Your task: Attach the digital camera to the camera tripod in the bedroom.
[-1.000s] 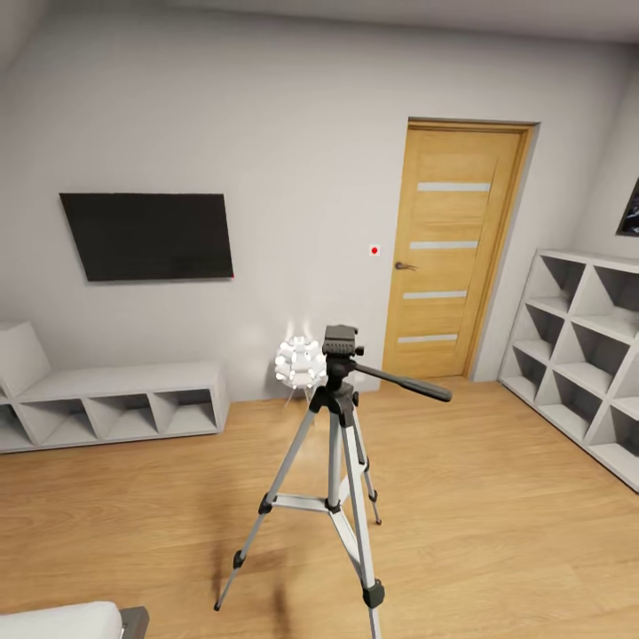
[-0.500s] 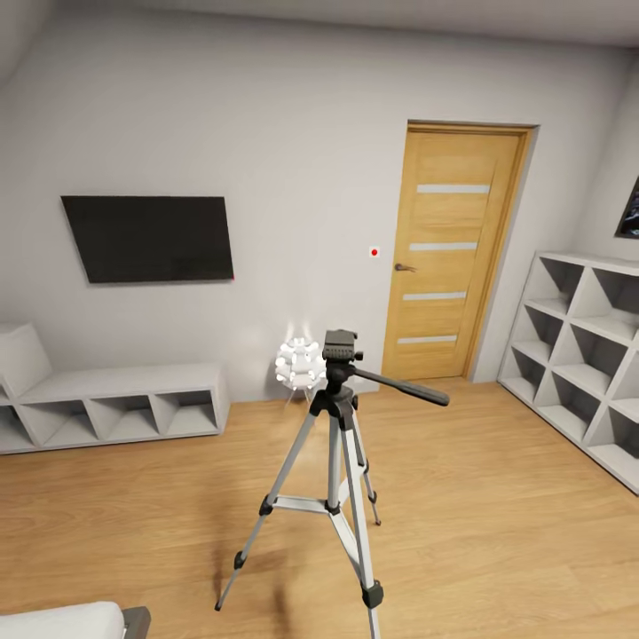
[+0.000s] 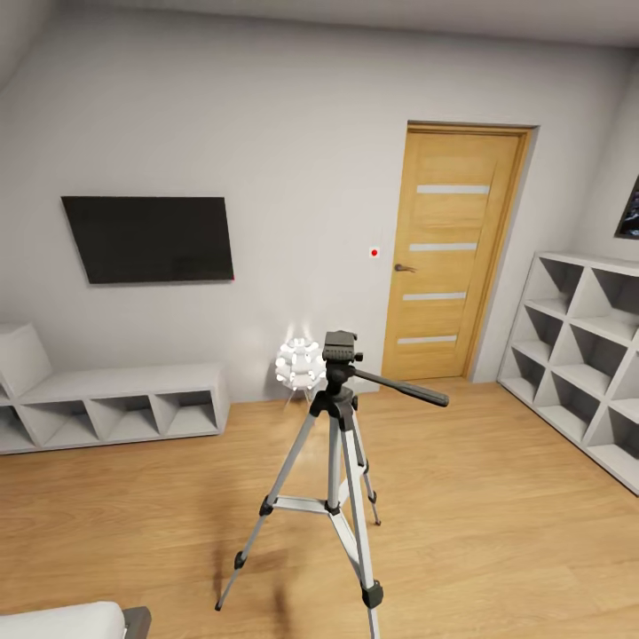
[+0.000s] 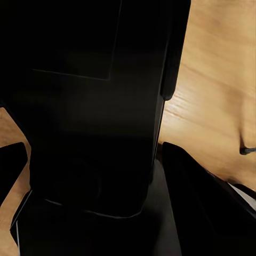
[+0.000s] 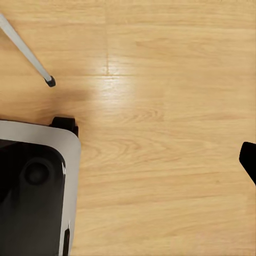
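The silver-legged, black-headed camera tripod [image 3: 335,444] stands at six o'clock, head bare, awaiting mounting; pincer states: cannot tell.

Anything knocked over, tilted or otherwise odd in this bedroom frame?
Nothing stands out. The camera tripod stands upright on the wood floor with its legs spread, and the door is closed.
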Motion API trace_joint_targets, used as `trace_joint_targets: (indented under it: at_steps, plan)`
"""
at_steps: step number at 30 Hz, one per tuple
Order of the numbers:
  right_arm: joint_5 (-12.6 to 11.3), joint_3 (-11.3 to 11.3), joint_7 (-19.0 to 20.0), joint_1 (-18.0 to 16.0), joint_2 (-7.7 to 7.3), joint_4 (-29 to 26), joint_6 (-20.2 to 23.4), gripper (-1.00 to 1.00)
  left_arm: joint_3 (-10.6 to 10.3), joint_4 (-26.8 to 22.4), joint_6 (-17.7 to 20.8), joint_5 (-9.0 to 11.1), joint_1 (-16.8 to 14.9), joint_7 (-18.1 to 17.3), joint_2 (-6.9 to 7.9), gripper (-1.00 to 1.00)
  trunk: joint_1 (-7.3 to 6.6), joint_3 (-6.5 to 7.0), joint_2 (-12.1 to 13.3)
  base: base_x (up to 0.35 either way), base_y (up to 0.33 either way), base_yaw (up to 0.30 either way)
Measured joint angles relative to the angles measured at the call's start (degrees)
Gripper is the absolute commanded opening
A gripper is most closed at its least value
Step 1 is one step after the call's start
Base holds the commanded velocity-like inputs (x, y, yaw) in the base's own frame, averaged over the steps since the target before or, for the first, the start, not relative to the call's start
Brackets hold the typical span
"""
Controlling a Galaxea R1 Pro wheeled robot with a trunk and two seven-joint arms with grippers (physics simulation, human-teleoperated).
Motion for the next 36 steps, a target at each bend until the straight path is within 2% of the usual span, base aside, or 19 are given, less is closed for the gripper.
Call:
trace_joint_targets:
  at_steps: [34,36]
  plan:
    - [-0.1,0.1,0.0,0.0,0.0,0.0,0.0,1.0,0.0,0.0,0.2,-0.1,0.0,0.0,-0.02,-1.0,-7.25,5.84,13.2,0.0,0.0,0.0]
    - [-0.1,0.1,0.0,0.0,0.0,0.0,0.0,1.0,0.0,0.0,0.2,-0.1,0.0,0.0,-0.02,-1.0,-7.26,5.85,13.2,0.0,0.0,0.0]
